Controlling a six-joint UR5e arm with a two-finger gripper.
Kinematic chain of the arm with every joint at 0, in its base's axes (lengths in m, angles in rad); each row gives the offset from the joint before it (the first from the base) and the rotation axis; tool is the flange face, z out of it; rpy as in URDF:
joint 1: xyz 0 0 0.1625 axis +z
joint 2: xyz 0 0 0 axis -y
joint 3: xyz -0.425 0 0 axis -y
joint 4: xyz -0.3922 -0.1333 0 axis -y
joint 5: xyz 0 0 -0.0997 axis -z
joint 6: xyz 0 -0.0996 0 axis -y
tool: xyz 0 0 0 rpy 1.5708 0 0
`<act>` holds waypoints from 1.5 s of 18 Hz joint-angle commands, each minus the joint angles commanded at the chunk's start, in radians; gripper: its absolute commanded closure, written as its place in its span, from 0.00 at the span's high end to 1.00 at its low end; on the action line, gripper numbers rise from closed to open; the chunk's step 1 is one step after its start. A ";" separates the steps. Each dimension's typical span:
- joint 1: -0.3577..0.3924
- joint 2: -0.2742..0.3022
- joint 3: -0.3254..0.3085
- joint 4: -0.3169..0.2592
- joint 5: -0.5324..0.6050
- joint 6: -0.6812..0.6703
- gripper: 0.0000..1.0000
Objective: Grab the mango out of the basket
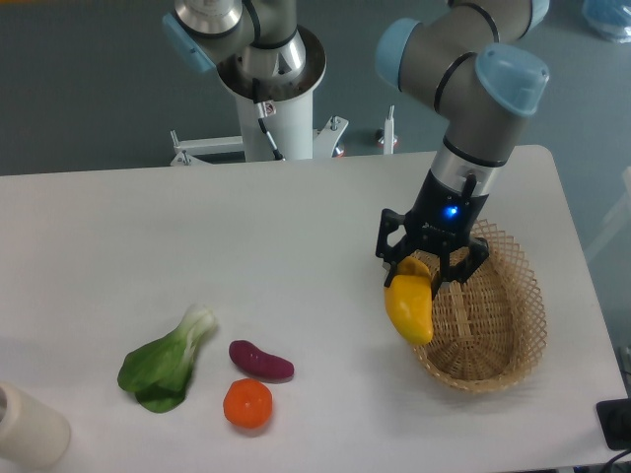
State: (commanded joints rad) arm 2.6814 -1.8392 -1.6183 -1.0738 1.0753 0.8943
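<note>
Camera view: the claw (428, 273) is clamped on the mango's (410, 306) upper end, so the fruit hangs lengthwise over the basket's (493, 366) left rim. Judging by that, the pick looks essentially done above the worktop (246, 236).

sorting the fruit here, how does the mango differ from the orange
The mango is yellow and elongated; the orange is round and orange. The mango hangs from the gripper, off the surface by the basket rim; the orange rests on the table, untouched, beside a purple vegetable. Both look smooth-skinned and whole.
</note>
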 joint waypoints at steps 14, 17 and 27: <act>0.000 0.008 -0.021 0.000 0.006 0.015 0.48; 0.000 0.008 -0.021 0.002 0.006 0.014 0.48; -0.005 0.008 -0.015 0.002 0.006 0.009 0.48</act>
State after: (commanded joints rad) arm 2.6768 -1.8316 -1.6337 -1.0723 1.0815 0.9035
